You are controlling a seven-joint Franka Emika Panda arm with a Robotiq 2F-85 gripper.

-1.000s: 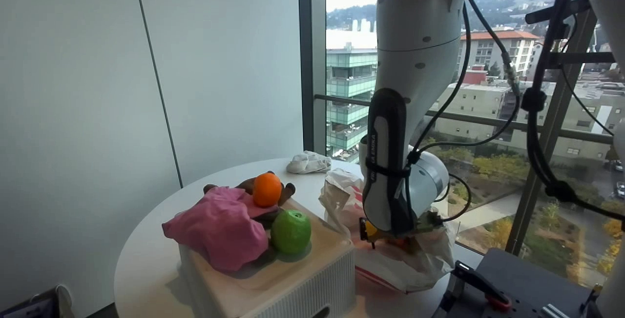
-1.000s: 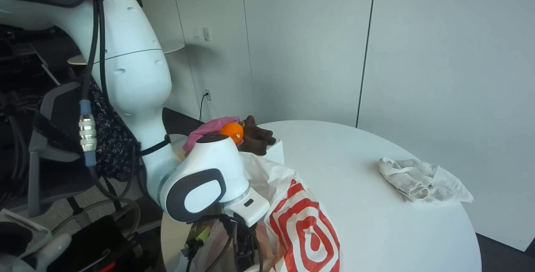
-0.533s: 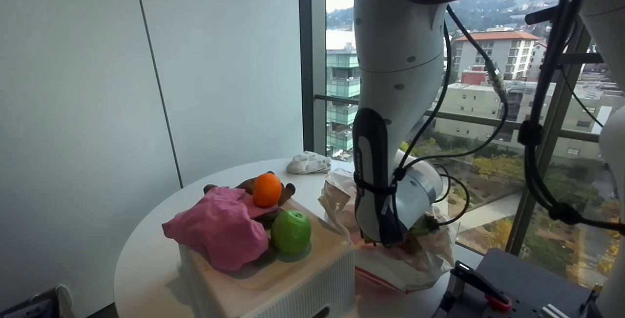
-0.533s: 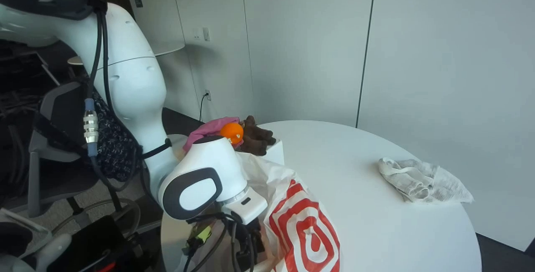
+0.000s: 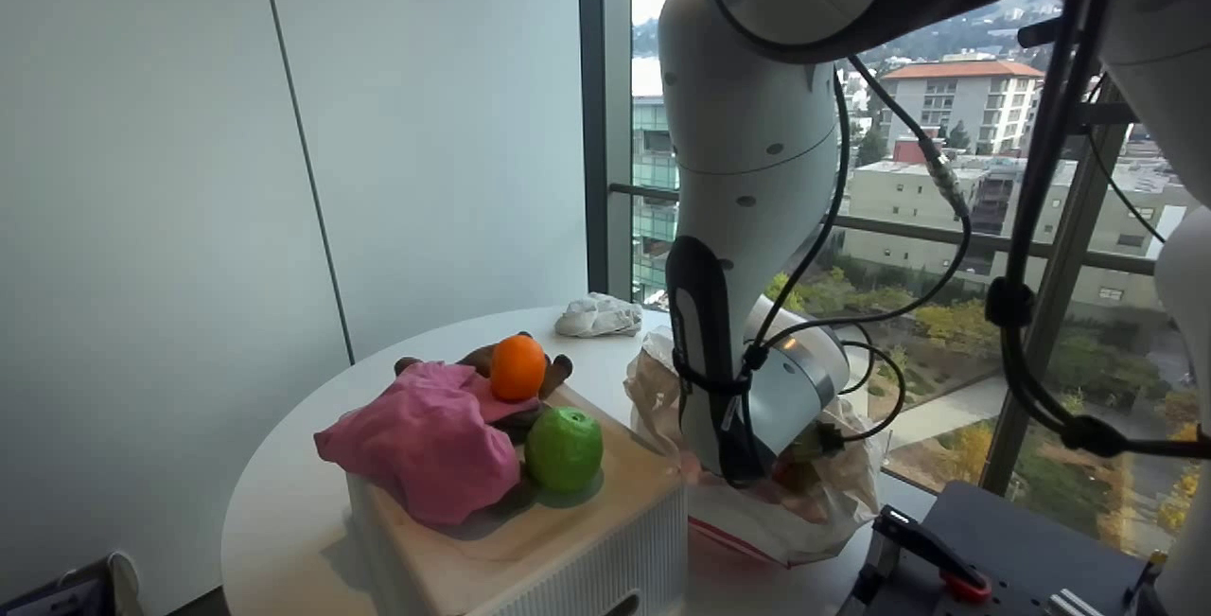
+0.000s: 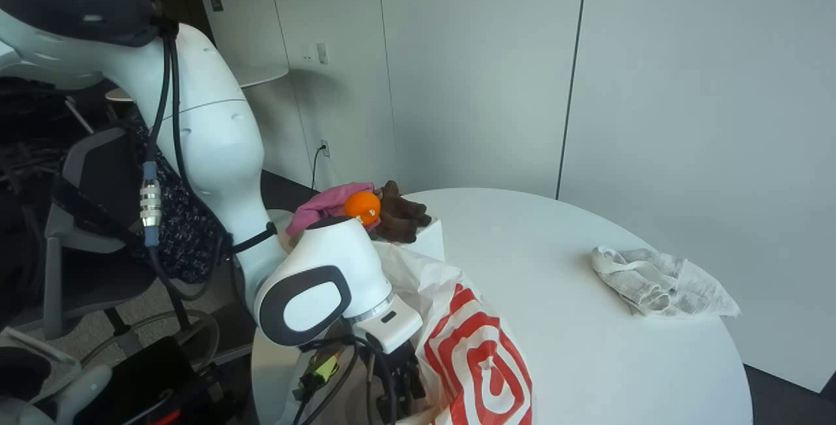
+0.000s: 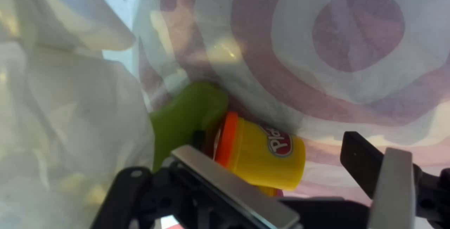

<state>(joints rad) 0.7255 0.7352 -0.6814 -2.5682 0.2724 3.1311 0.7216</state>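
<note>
- So the gripper [image 7: 309, 181] is down inside the white bag [image 6: 467, 346], fingers [image 7: 232, 185] spread wide, and nothing looks clamped between them.
- The yellow tub [image 7: 267, 155] lies on its side in that bag, orange lid [image 7: 228, 139] facing roughly 9 o'clock in the wrist view. One finger cuts across the tub's 7 o'clock edge, the other stands apart toward 4. Can't tell if the near one actually touches.
- Some green thing [image 7: 191, 111] sits just beside it at 10 o'clock, no clue what. The ringed print [image 7: 358, 30] on the bag is over at 1.
- Progress, as I read it: the reach into the bag looks done, the grip on the tub is what's left. I'd call it early.
- Outside the bag, in an exterior view: the box [image 5: 605, 550] is at 9 o'clock from it, carrying a pink cloth [image 5: 430, 441], a green fruit [image 5: 564, 450], an orange [image 5: 517, 368] at 11 o'clock from that fruit, and something brown and plush [image 5: 560, 370].
- A crumpled whitish cloth [image 6: 659, 284] lies on the table [image 6: 555, 353], between 2 and 3 o'clock from the bag in an exterior view.
</note>
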